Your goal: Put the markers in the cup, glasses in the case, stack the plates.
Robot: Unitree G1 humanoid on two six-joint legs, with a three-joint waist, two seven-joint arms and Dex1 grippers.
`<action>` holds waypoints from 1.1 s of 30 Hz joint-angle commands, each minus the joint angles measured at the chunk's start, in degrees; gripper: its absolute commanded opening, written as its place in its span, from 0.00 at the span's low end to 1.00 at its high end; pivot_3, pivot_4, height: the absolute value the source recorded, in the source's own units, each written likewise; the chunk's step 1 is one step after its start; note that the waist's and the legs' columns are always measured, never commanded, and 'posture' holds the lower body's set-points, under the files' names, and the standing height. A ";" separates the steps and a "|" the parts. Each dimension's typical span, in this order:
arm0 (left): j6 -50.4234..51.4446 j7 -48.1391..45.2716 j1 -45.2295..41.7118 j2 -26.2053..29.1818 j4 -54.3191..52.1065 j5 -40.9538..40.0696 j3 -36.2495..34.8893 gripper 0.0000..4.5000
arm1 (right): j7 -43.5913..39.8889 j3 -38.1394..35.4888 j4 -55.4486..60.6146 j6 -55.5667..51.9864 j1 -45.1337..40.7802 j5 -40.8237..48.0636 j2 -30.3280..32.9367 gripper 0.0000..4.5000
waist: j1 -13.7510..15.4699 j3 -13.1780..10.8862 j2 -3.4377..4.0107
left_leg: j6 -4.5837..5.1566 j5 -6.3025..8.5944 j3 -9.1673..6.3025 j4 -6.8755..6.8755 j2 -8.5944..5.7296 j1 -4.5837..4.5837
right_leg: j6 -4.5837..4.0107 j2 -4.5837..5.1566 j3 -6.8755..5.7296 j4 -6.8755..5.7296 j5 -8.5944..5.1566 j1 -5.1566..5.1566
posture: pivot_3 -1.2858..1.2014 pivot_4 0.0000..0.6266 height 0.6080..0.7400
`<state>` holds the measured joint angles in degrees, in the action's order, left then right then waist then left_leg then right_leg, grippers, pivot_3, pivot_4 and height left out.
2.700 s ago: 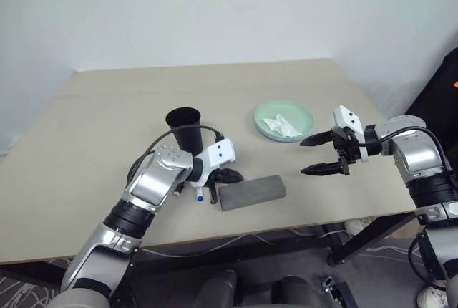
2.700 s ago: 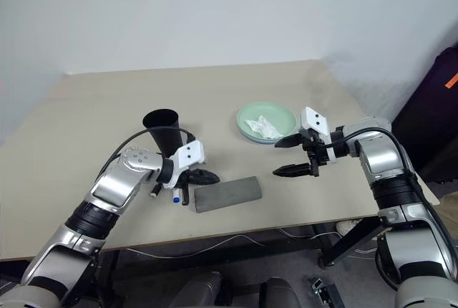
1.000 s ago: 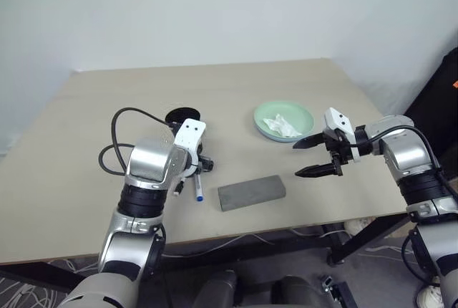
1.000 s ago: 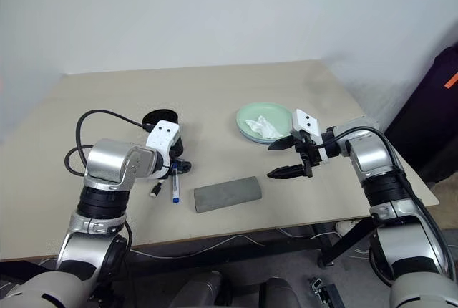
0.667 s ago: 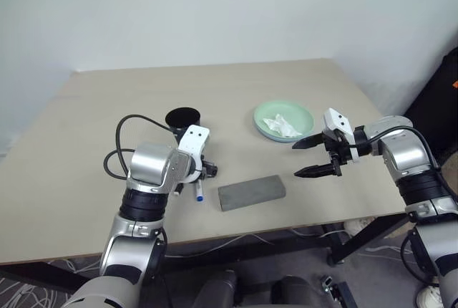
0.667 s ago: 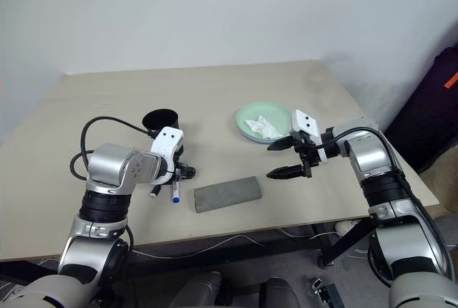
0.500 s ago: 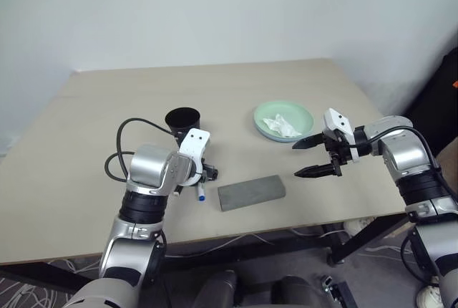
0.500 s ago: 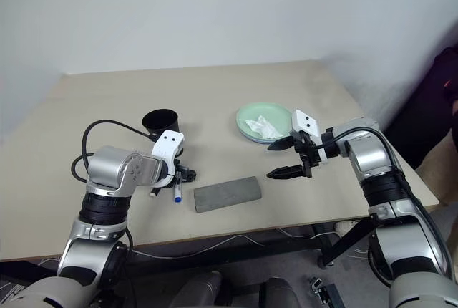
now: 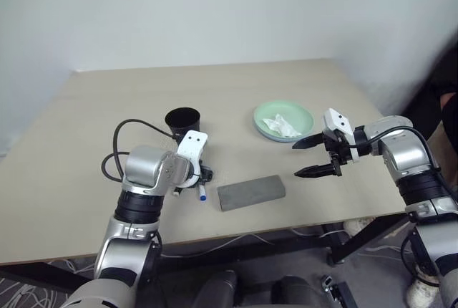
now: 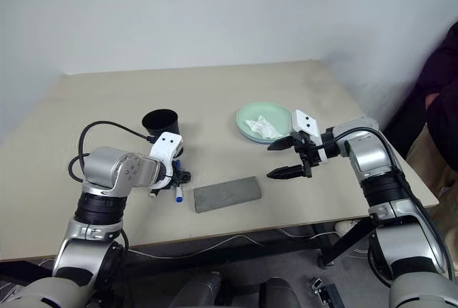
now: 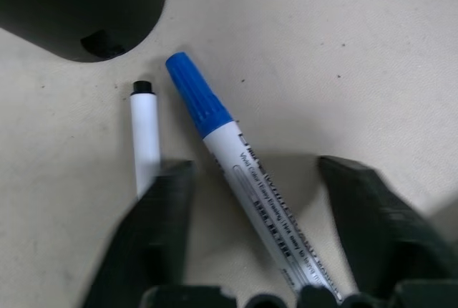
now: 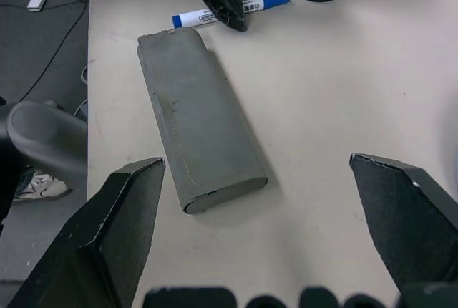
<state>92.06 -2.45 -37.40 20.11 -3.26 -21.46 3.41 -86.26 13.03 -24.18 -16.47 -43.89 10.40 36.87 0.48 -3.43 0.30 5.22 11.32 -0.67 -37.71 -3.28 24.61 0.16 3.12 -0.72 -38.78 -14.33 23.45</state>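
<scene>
Markers lie side by side on the tabletop (image 9: 86, 122), just in front of the cup (image 9: 184, 123). The blue marker (image 11: 243, 172) is between the two fingers of the left claw (image 11: 257, 193), and the black marker (image 11: 147, 136) is partly under one finger (image 11: 154, 229). The fingers are apart and stand on both sides of the blue marker; they do not press it. The cup stands upright and it is black.

The case (image 9: 251, 192) is grey and closed, and it lies flat near the front edge, just beside the markers. The glasses I cannot see anywhere.

The green plate (image 9: 284, 120) is further back on the right, with a crumpled white tissue (image 9: 281, 126) in it. A thin blue edge shows under it, so the plates seem stacked.

The right claw (image 9: 313, 156) hangs above the tabletop between the case and the plate. Its fingers are spread wide and hold nothing.

A person's sleeve (image 10: 438, 79) shows at the right border.
</scene>
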 commanded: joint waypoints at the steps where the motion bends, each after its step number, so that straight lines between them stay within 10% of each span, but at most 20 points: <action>1: 0.44 0.80 -0.59 0.61 -0.20 -1.61 -0.31 0.31 | 0.11 -0.84 0.72 0.53 -0.79 0.22 0.27 1.00 | -0.02 0.00 0.00 | 0.00 0.00 0.00 0.00 0.00 0.00 | 0.00 0.00 0.00 0.00 0.00 0.00 | 0.52 0.00 0.90; 5: 0.44 0.69 -0.75 2.16 -0.16 -2.99 1.39 0.02 | 0.30 -0.88 1.01 0.36 -0.70 0.28 0.21 1.00 | -0.03 0.00 0.00 | 0.00 0.00 0.00 0.01 0.00 -0.01 | 0.00 0.00 0.01 0.00 0.00 0.00 | 0.52 0.00 0.90; 18: -1.22 -9.05 -4.42 7.14 -9.21 -8.69 9.44 0.02 | 0.44 -0.91 0.75 0.17 -1.15 0.06 0.17 1.00 | 0.02 0.00 0.00 | -0.02 -0.01 0.00 0.06 -0.01 0.00 | 0.00 -0.01 0.05 0.03 0.00 0.04 | 0.52 0.00 0.90; 33: -44.53 -15.11 -7.04 2.21 -4.42 -1.39 -2.72 0.02 | 0.39 -1.02 1.28 -0.52 -1.08 0.13 0.28 1.00 | 0.00 0.00 0.00 | -0.12 -0.08 0.01 0.24 -0.03 -0.02 | -0.05 0.03 0.03 0.06 0.01 0.06 | 0.52 0.00 0.90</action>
<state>51.70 -19.20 -42.82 22.50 -8.75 -24.95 3.54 -85.98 13.03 -24.11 -17.17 -43.90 9.99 36.80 0.48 -3.43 0.31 5.10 11.24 -0.66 -37.48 -3.31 24.58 0.10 3.14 -0.69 -38.71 -14.32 23.50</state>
